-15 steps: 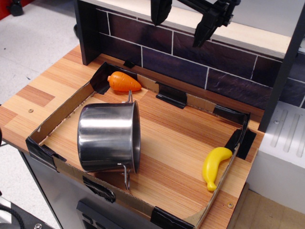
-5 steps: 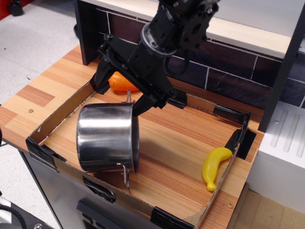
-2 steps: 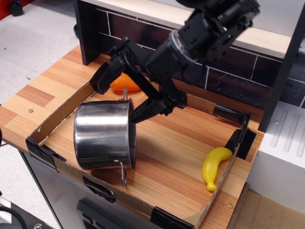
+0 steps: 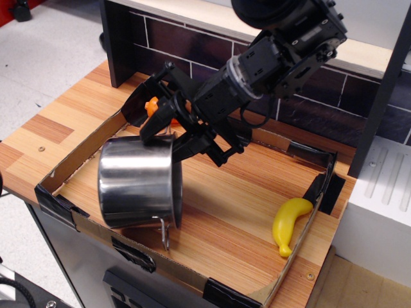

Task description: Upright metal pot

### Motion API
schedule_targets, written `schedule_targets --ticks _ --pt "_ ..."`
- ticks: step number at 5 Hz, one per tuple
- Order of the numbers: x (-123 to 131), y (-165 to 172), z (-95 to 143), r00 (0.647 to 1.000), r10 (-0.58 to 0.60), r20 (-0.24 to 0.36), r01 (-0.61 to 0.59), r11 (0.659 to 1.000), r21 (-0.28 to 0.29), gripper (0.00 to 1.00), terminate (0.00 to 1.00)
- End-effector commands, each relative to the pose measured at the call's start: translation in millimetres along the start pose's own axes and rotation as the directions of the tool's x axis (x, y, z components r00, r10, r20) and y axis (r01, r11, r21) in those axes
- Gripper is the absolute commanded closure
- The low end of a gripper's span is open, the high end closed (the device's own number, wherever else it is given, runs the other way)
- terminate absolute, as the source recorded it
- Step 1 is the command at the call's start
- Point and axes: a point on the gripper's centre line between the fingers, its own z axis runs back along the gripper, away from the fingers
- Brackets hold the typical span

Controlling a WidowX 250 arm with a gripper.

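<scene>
Steel pot (image 4: 138,189) lies on its side at near left of the boxed wood surface (image 4: 244,192), black claw (image 4: 168,128) pinching its far rim w/ narrow grip; next: tip it upright.

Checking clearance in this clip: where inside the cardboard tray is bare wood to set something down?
Bare wood runs between the metal pot and the banana, toward the tray's front wall. The back-left is crowded: the end effector at the pot's rim, the carrot behind.
</scene>
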Motion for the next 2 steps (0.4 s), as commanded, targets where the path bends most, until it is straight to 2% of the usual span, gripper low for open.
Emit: schedule_targets --ticks 1,2 --pt "2 19 16 0.973 -0.058 0.222 0.117 0.957 -0.267 1.0 0.0" --pt "4 32 27 0.939 -0.069 0.337 0.206 0.898 -0.39 1.0 0.0"
